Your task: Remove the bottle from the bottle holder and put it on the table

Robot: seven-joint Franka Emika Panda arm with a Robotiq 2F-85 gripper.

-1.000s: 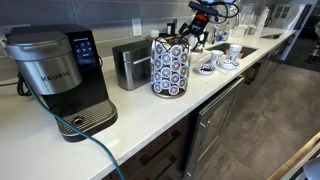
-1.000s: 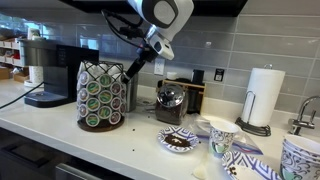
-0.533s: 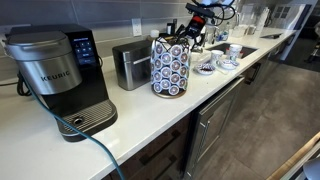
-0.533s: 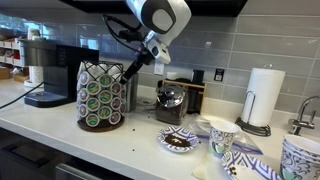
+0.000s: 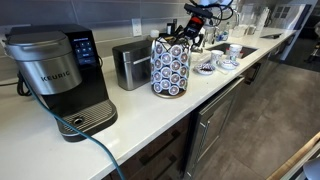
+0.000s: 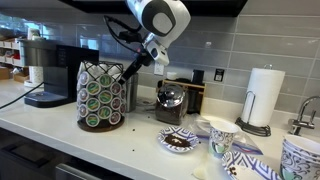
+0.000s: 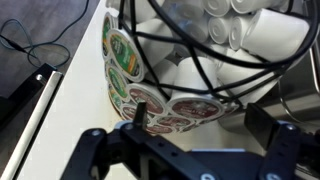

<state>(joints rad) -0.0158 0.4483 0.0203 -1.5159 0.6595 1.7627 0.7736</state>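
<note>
Bottle holder (image 6: 101,96), pod-filled; claw (image 6: 128,72) spread wide beside its top, empty.

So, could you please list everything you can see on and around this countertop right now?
countertop: one, white, running through both exterior views
coffee maker: one, black and grey, at one end
cable: one, teal, in front of the coffee maker
steel appliance: one, silver, between coffee maker and pod carousel
pod carousel: one, wire rack of green- and dark-red-lidded pods
steel canister: one, silver, beside the carousel
patterned cups and dishes: several, blue and white, past the canister
paper towel roll: one, white, by the wall
gripper: one, black, open, at the carousel's top
</note>
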